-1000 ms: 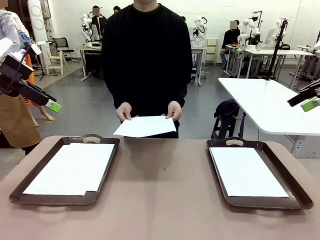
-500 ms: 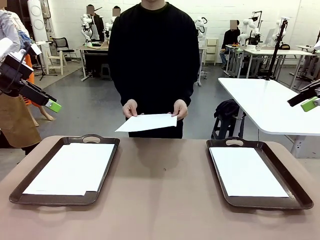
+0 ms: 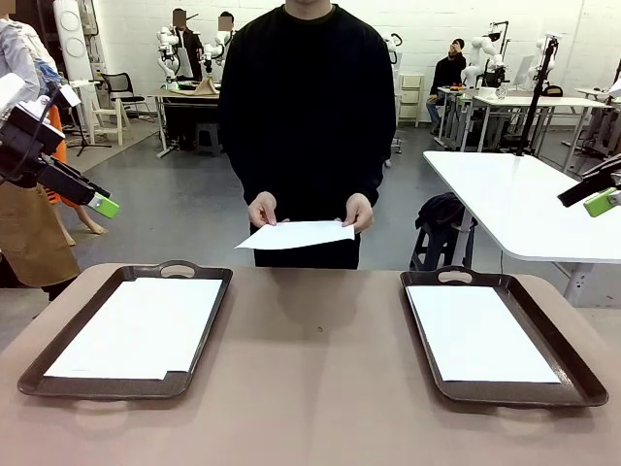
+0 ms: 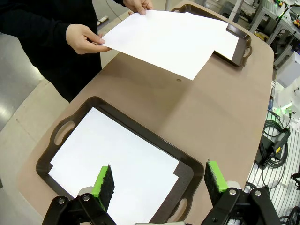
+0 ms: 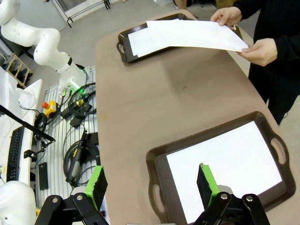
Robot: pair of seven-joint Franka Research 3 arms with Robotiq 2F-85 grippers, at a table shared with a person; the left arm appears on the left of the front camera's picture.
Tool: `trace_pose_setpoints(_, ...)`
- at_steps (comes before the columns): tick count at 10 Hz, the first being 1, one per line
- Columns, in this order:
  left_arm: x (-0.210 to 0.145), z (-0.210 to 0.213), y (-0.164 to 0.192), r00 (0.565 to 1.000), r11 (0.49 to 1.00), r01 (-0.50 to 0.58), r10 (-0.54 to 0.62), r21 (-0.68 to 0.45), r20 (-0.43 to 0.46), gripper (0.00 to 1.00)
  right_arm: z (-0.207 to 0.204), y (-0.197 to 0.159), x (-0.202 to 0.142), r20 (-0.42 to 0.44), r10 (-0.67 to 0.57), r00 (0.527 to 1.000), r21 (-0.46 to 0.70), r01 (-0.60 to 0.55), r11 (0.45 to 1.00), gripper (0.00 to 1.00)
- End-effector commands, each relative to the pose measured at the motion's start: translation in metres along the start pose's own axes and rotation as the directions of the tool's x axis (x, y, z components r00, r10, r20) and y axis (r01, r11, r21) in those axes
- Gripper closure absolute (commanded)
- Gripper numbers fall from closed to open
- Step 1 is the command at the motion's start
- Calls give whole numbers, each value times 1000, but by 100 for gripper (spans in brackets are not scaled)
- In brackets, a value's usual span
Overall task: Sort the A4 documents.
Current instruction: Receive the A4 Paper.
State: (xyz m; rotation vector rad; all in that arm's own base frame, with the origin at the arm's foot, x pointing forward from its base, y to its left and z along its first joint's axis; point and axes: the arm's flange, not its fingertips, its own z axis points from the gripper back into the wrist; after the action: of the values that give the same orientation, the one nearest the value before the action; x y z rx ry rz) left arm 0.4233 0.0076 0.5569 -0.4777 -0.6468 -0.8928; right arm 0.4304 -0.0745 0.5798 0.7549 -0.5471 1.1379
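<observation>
At the far edge of the light brown table [image 3: 310, 379], a person in a black top holds a thin white A4 paper sheet [image 3: 296, 234] level in the air, one hand [image 3: 262, 209] at one end and the other hand [image 3: 358, 212] at the opposite end. The sheet hangs above the table's far rim, between the two trays and touching neither.

On the robot's left side of the table lies a dark brown rectangular tray with looped handles [image 3: 199, 275], and a plain white sheet [image 3: 136, 325] lies flat on its floor, its near right corner notched or folded. On the robot's right side lies a second dark brown handled tray [image 3: 558, 349], holding another flat white sheet [image 3: 477, 333]. The two trays are well apart, with bare tabletop between them.

The left gripper [image 4: 159, 180] hovers high above the left tray with its jaws spread wide and nothing between the green pads [image 4: 104, 182]; in the front view its green tip [image 3: 105, 206] shows off the table's left side. The right gripper [image 5: 150, 185] hangs above the right tray, likewise spread and empty, its green tip [image 3: 602, 202] at the picture's right edge in the front view.
</observation>
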Motion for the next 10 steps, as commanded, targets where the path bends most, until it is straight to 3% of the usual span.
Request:
trace_pose_setpoints(1, 1, 1, -1, 1000, 1000, 4, -4, 8, -5, 0, 0, 1, 1, 2, 3, 1000, 0, -3, 1000, 0)
trace_pose_setpoints(10, 1, 1, -1, 1000, 1000, 4, -4, 8, -5, 0, 0, 1, 1, 2, 3, 1000, 0, -3, 1000, 0)
